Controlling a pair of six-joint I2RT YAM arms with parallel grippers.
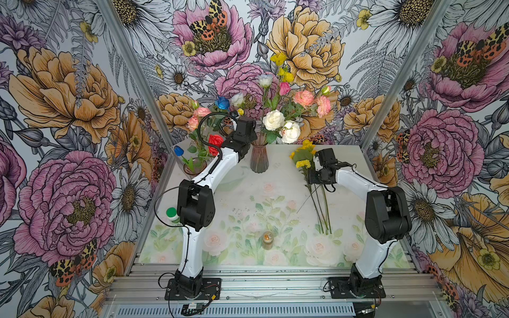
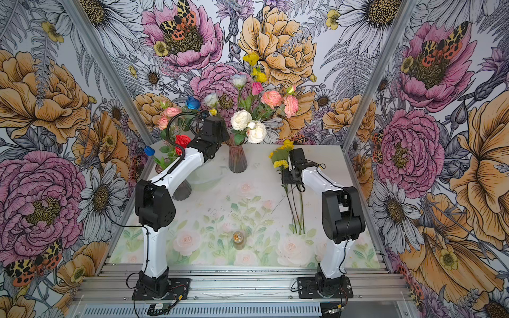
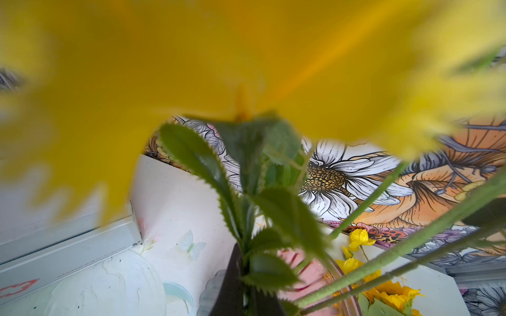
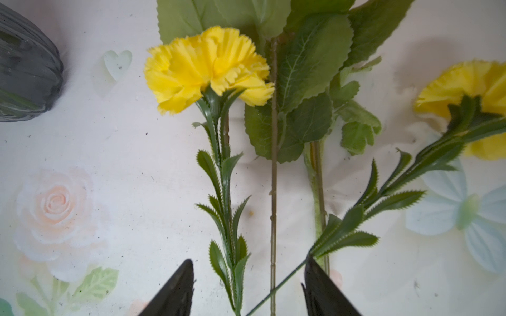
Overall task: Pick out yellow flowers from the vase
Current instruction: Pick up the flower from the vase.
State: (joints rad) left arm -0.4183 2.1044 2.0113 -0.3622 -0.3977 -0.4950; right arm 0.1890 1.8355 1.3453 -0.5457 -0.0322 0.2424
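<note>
well, at the far left we see a low round vase (image 1: 194,166) of blue, red and pink roses near the back corner of the table (image 1: 237,192). just beside it the left gripper (image 1: 236,115) reaches up among the blooms. in its wrist view the dark fingers (image 3: 232,284) are pressed together on the saw-leaved stem of a yellow bloom (image 3: 191,68), which fills that view as a blur.

next comes the tall purple vase (image 1: 259,158), upright at the back middle. it holds white roses (image 1: 273,120), pink heads (image 1: 303,98) and, highest of all, yellow sprays (image 1: 278,58).

further right, loose yellow flowers (image 1: 303,164) lie flat on the table, stems toward the front. the right gripper (image 1: 312,177) hangs over those stems with its fingers (image 4: 175,290) spread and stems lying between them. a thin stem touches one finger, but we see nothing pinched.
</note>
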